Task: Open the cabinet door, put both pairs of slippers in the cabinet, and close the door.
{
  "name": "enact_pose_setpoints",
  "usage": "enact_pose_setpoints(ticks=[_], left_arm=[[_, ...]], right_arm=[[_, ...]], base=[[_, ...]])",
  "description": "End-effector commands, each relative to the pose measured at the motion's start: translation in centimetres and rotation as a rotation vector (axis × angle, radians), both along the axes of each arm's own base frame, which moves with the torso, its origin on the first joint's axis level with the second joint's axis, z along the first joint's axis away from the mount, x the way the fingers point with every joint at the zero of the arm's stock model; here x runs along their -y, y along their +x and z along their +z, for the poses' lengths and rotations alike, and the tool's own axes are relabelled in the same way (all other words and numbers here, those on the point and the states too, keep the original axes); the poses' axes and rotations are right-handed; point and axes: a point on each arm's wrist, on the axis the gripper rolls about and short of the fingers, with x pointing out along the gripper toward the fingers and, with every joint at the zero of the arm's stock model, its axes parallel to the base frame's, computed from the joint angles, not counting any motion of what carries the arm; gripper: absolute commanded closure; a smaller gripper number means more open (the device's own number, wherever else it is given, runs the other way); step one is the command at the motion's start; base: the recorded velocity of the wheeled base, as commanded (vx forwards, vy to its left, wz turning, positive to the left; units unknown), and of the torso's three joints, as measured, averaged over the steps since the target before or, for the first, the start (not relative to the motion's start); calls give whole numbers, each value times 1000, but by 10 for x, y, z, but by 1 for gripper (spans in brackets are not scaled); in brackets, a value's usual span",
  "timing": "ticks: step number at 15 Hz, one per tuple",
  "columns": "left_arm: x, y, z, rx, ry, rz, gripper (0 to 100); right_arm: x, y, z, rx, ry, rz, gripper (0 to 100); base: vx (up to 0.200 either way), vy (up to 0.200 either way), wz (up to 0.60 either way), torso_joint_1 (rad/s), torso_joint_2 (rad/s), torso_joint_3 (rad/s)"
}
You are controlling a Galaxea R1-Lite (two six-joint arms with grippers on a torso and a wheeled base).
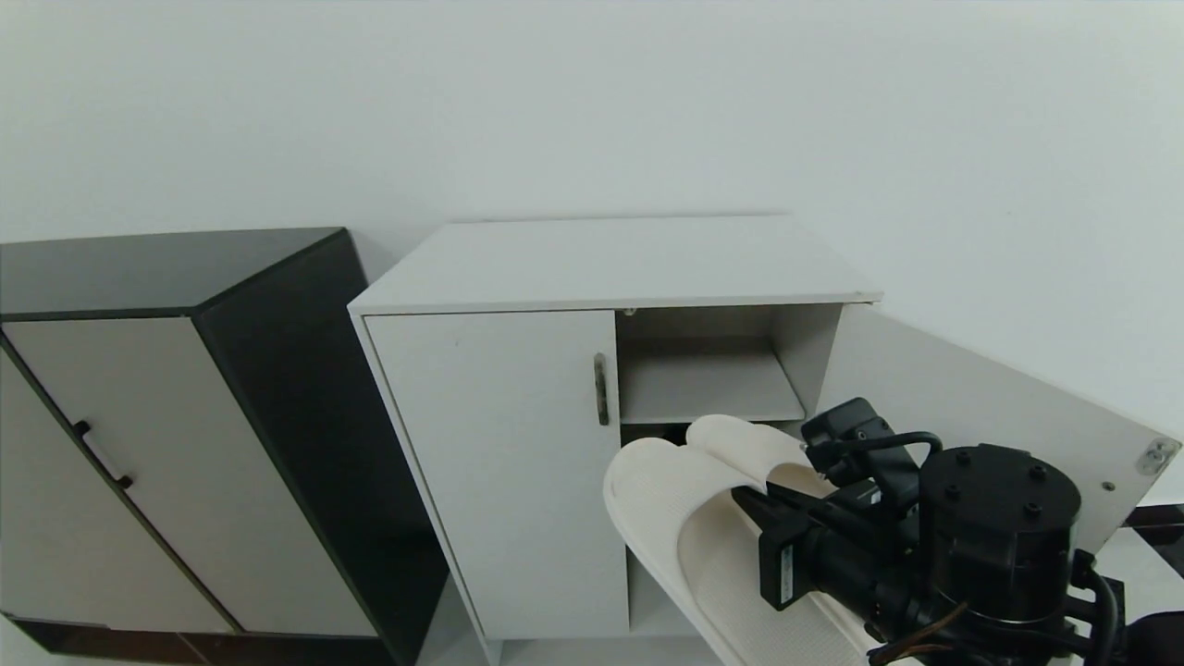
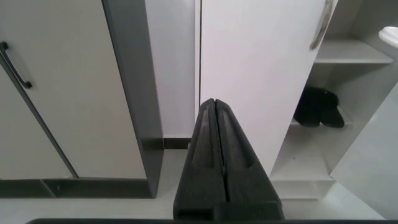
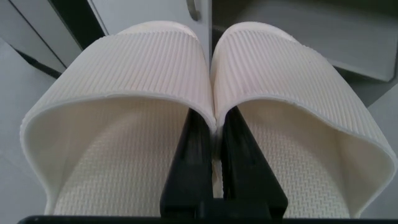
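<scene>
A pair of cream slippers (image 1: 689, 504) hangs in front of the white cabinet's (image 1: 610, 264) open right half, toes toward the opening. My right gripper (image 1: 757, 499) is shut on the slippers' two touching inner walls (image 3: 213, 118). The cream slippers (image 3: 155, 68) sit side by side. The right door (image 1: 971, 407) is swung wide open; the left door (image 1: 499, 444) is closed. A pair of black slippers (image 2: 318, 107) rests on a lower shelf inside. My left gripper (image 2: 216, 146) is shut on nothing, low in front of the closed left door (image 2: 255, 68).
A black cabinet (image 1: 277, 398) with pale doors stands directly left of the white one, with a narrow gap (image 2: 171, 68) between them. An upper shelf (image 1: 708, 384) inside the white cabinet is bare. The wall stands close behind.
</scene>
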Motion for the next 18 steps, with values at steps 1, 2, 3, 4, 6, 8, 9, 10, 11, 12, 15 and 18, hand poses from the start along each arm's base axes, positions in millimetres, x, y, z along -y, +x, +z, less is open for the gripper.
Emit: enact_pose_setpoints(ticks=[1, 2, 3, 4, 6, 8, 9, 10, 11, 12, 15, 18], left_arm=[[0, 0, 0, -2, 0, 0, 100], [0, 0, 0, -2, 0, 0, 100], [0, 0, 0, -2, 0, 0, 100], [0, 0, 0, -2, 0, 0, 100], [0, 0, 0, -2, 0, 0, 100], [0, 0, 0, -2, 0, 0, 100], [0, 0, 0, -2, 0, 0, 100], [0, 0, 0, -2, 0, 0, 100], [0, 0, 0, -2, 0, 0, 100], [0, 0, 0, -2, 0, 0, 100], [0, 0, 0, -2, 0, 0, 100], [0, 0, 0, -2, 0, 0, 100]], right_arm=[[-1, 0, -1, -3, -3, 0, 100], [-1, 1, -2, -4, -5, 0, 100], [-1, 1, -3, -5, -6, 0, 100], [-2, 1, -4, -8, -10, 0, 100], [-2, 1, -4, -4, -6, 1, 100], [-1, 1, -6, -3, -5, 1, 100], [-1, 1, -6, -1, -3, 1, 100], [-2, 1, -6, -1, -3, 1, 100], [-2, 1, -7, -2, -4, 1, 100], [-2, 2, -7, -2, -4, 1, 100], [-2, 2, -8, 2, -9, 2, 100], [-2, 1, -10, 13, -35, 6, 100]], base=[[0, 0, 0, -242, 491, 251], [0, 0, 0, -237, 496, 251], [0, 0, 0, -237, 481, 242], [0, 0, 0, -227, 491, 246], [0, 0, 0, -229, 481, 241], [0, 0, 0, -234, 466, 237], [0, 0, 0, -217, 452, 227], [0, 0, 0, -222, 447, 193], [0, 0, 0, -217, 427, 193], [0, 0, 0, -222, 417, 198], [0, 0, 0, -214, 373, 181], [0, 0, 0, -64, 232, 63]])
